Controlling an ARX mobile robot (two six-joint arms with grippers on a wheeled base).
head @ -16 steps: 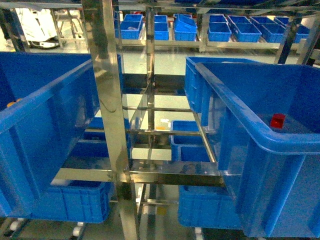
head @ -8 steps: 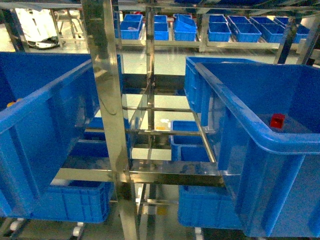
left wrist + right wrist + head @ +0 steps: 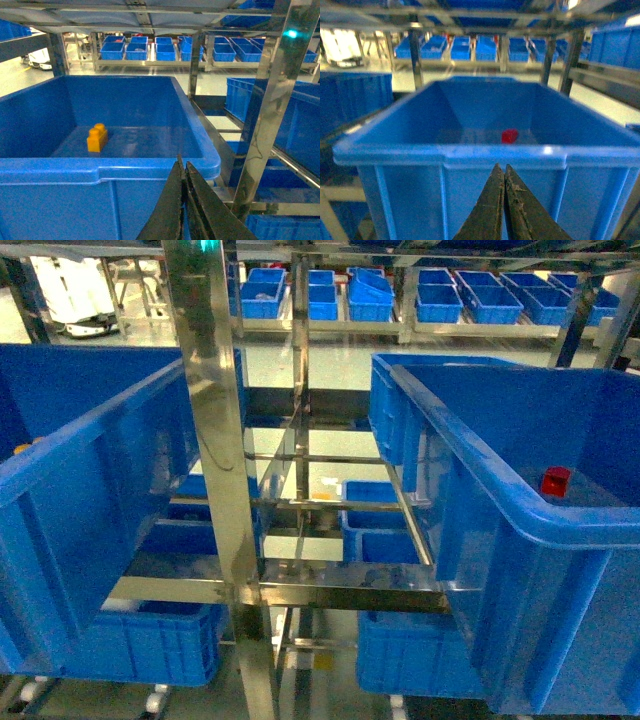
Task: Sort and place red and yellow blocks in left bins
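Nothing moved, red block point(image 3: 509, 135) beyond right tool point(image 3: 501, 172)

Glossy plastic crate point(image 3: 100, 170), mirror-polished metal post point(image 3: 215, 440)

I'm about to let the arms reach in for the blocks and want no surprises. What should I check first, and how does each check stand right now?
1. Left pincer empty: ok, jaws together, nothing between them.
2. Right pincer empty: ok, shut on nothing.
3. Pincers open for grasping: not ok, both are shut and must open first.
4. Yellow block located: ok, it lies on the floor of the blue crate ahead of the left wrist camera.
5. Red block located: ok, on the floor of the blue crate ahead of the right wrist camera.
6. Pincers past the rims: not ok, both sit outside, below the near rims.
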